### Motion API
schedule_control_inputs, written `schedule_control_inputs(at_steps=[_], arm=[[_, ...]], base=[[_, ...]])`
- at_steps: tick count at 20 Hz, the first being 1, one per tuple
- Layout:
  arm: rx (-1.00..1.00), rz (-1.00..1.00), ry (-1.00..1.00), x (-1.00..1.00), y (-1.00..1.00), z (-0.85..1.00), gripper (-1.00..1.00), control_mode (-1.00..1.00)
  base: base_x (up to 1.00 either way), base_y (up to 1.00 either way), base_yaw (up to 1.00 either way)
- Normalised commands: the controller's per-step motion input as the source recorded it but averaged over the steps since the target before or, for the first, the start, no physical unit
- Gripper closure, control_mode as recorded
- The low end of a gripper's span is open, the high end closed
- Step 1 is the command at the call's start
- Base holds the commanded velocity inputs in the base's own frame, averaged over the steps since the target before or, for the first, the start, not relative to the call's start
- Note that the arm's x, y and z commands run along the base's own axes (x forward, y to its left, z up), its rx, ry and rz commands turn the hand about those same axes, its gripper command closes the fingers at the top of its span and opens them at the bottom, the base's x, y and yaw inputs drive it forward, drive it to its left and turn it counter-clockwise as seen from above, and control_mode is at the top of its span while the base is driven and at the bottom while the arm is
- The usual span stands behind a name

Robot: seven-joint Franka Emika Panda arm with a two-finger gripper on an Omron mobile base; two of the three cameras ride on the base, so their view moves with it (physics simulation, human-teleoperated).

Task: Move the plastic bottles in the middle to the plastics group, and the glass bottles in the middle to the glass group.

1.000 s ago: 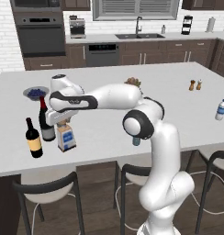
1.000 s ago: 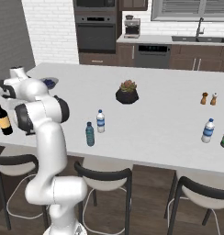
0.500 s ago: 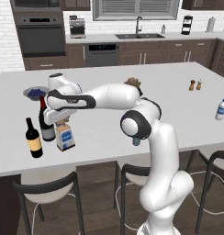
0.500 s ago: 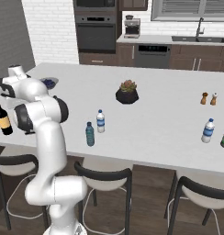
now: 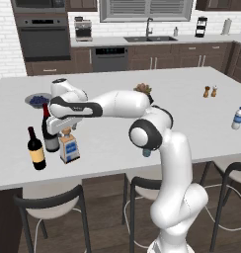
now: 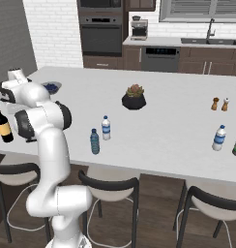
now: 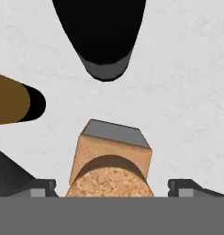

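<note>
Left base view: the arm reaches far left, its gripper pointing down over the cork-stoppered bottle beside the wine bottles, jaws spread clear of the cork.

No readable text anywhere; labels on the square bottle, wine bottles and water bottles too small and blurred to read.
</note>
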Motion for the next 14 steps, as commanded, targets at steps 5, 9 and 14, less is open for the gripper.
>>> schedule_control_inputs(at_steps=[5,9,14], arm=[[0.0,0.0,-0.11,-0.27,-0.05,0.46,-1.0,-1.0],[0.04,-0.05,-0.14,-0.51,-0.36,0.44,-1.0,-1.0],[0.09,-0.08,-0.09,-0.5,-0.59,0.38,-1.0,-1.0]], base=[[0.0,0.0,0.0],[0.0,0.0,0.0],[0.0,0.0,0.0]])
